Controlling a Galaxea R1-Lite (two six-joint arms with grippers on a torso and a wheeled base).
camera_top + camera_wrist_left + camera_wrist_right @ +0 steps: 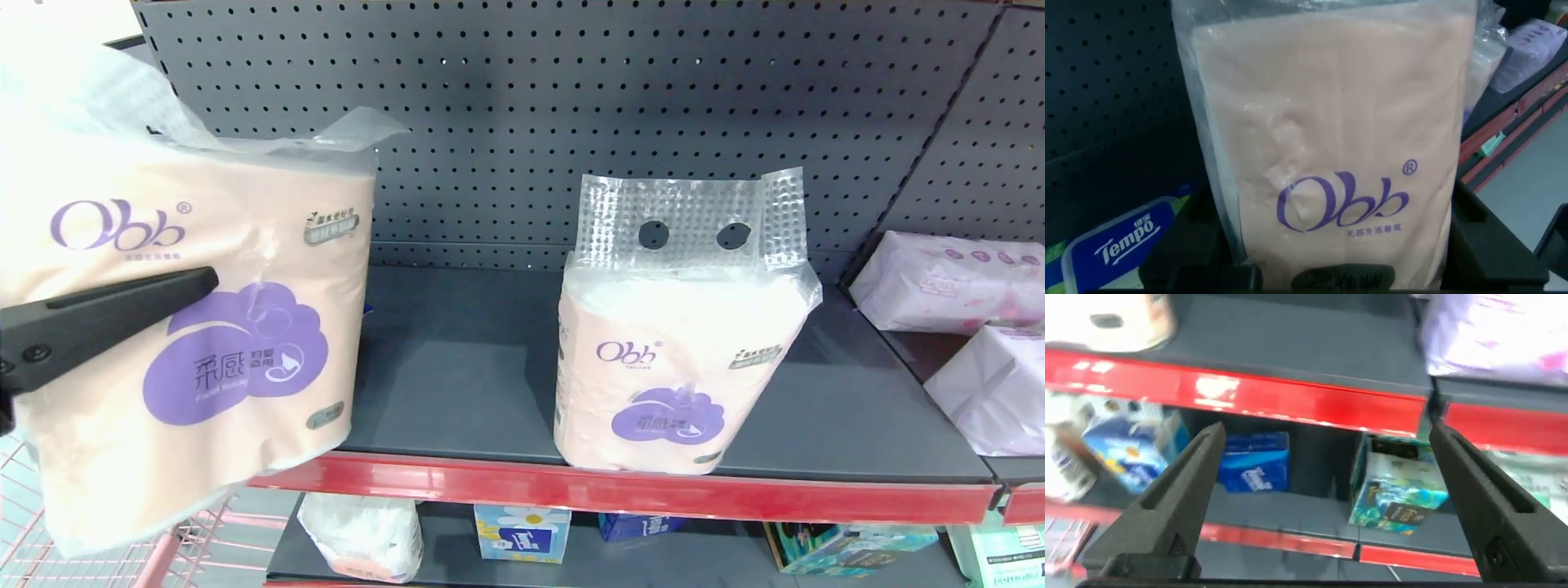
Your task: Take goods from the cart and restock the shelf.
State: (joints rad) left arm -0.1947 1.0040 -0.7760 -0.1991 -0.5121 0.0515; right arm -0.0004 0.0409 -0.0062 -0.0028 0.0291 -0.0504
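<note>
Our left hand (196, 286) grips the tissue pack (245, 237); we should clear the shelf lip (490, 483) and stand it at nine o'clock of the shelved pack (669, 384)

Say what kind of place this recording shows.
Most likely a retail store aisle: a pegboard-backed shelf with a red front strip, packaged tissue goods such as the shelved pack and the held pack, and a pink wire cart.
</note>
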